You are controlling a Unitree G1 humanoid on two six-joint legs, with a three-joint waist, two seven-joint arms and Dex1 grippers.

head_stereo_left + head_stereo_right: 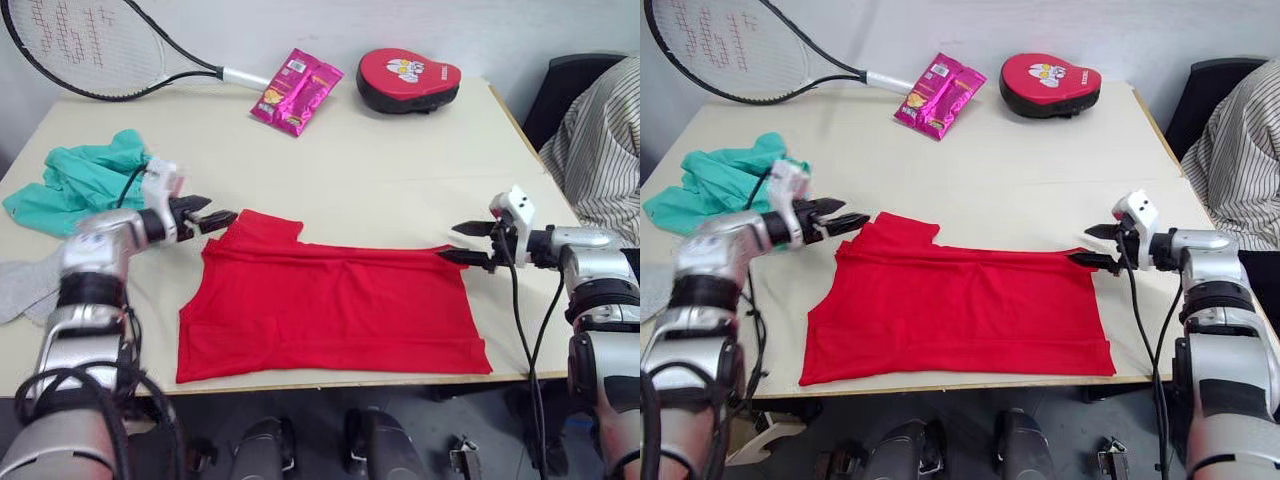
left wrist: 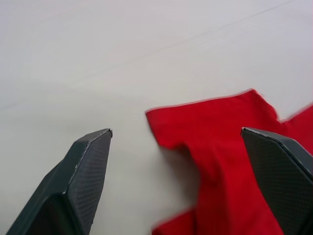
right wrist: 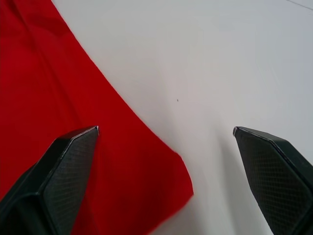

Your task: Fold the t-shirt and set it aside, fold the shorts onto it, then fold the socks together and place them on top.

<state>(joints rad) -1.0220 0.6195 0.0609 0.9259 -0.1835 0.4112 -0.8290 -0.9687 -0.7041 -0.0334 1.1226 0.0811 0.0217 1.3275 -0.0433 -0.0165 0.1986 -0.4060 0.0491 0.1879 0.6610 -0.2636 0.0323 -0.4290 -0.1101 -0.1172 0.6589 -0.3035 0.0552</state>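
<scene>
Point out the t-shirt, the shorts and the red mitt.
t-shirt (image 1: 330, 310): left eye view, middle of the cloth.
shorts (image 1: 75, 185): left eye view, middle of the bunched heap.
red mitt (image 1: 408, 78): left eye view, printed top.

The red t-shirt (image 1: 330, 305) covers the lower middle of the frame, reaching the desk (image 1: 400, 180) front edge. A wide bare band of desk runs across the centre above it. Along the top stand the tennis racket (image 1: 90, 45), a pink snack packet (image 1: 297, 90) and the red padded mitt (image 1: 407, 78). The teal shorts (image 1: 75, 185) and a grey sock (image 1: 25, 290) crowd the left edge beside the left pincer (image 1: 215, 220). A person's striped sleeve (image 1: 600, 150) borders the right, above the right pincer (image 1: 462, 243), whose fingers stand apart.
</scene>
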